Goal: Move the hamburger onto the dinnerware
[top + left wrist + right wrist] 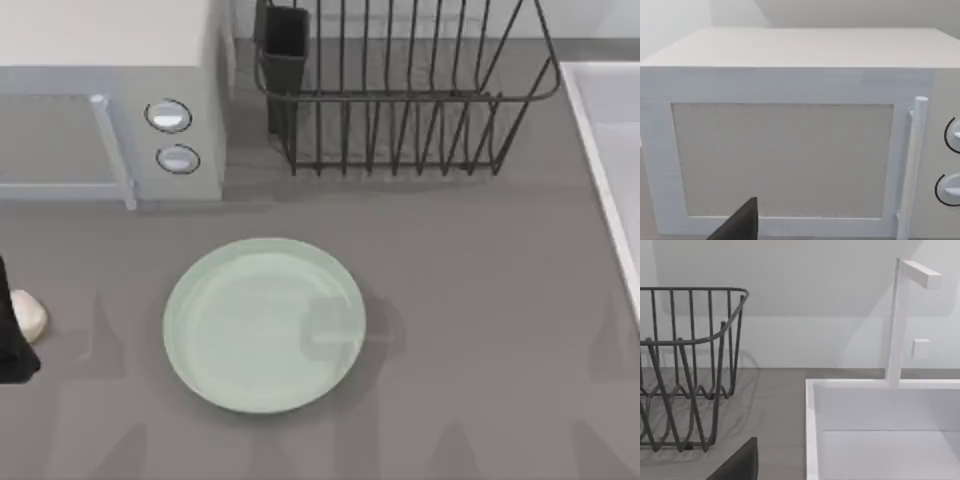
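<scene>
The hamburger [29, 316] is a small cream-tan lump lying on the grey table at the far left edge of the top view. My left gripper [10, 335] is a black shape at that same edge, right against the hamburger's left side, and partly cut off. The dinnerware [264, 325] is a large pale mint-green plate in the middle of the table, well to the right of the hamburger, with nothing on it. A dark piece of my left gripper [737, 225] shows in the left wrist view, facing the microwave. A dark piece of my right gripper [737, 462] shows in the right wrist view.
A white microwave [110, 90] with two knobs stands at the back left. A dark wire dish rack [400, 90] stands at the back centre. A white sink [610, 160] with a tap [900, 315] lies along the right side.
</scene>
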